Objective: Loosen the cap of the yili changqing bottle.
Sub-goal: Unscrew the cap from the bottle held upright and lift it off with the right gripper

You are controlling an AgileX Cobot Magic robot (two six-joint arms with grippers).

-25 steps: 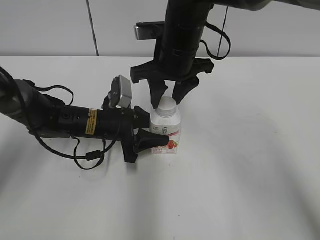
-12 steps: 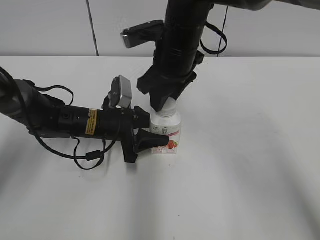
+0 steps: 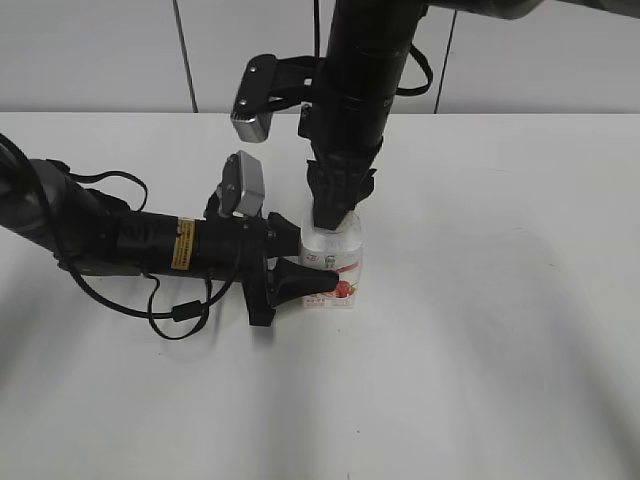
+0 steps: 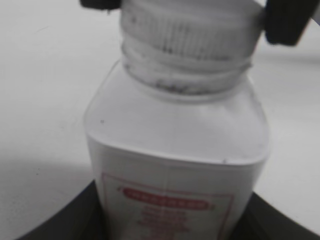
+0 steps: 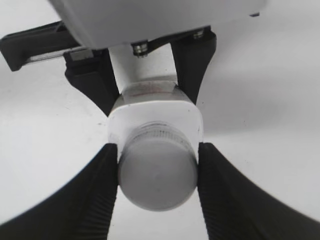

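— White tabletop (image 3: 480,330) fills most of the outside view, with a pale panelled wall (image 3: 100,55) behind it. What stands on it?

— Two black arms. The right arm (image 3: 362,70) comes straight down from the top of the picture; the left arm (image 3: 110,238) lies low along the table from the left, with a cable (image 3: 180,312) looping beside it.

— And the bottle?

— The bottle (image 3: 334,266) stands upright near the middle of the table, white with a pink and red label on its lower front. The left gripper (image 3: 300,262) is clamped around its body from the left side; in the left wrist view the bottle (image 4: 175,165) fills the frame, with dark jaw parts at both lower corners against its sides.

— Where is the cap?

— On the neck, at the top of the bottle. From outside it is hidden by the right gripper (image 3: 333,215), which points down onto it. In the right wrist view the cap (image 5: 157,175) sits squeezed between the two ribbed black fingers (image 5: 102,200), one touching each side of its rim, so that pincer is closed on the cap (image 4: 192,30).

— Is it loosened?

— I cannot tell; in the left wrist view it sits over the threaded neck, slightly blurred.
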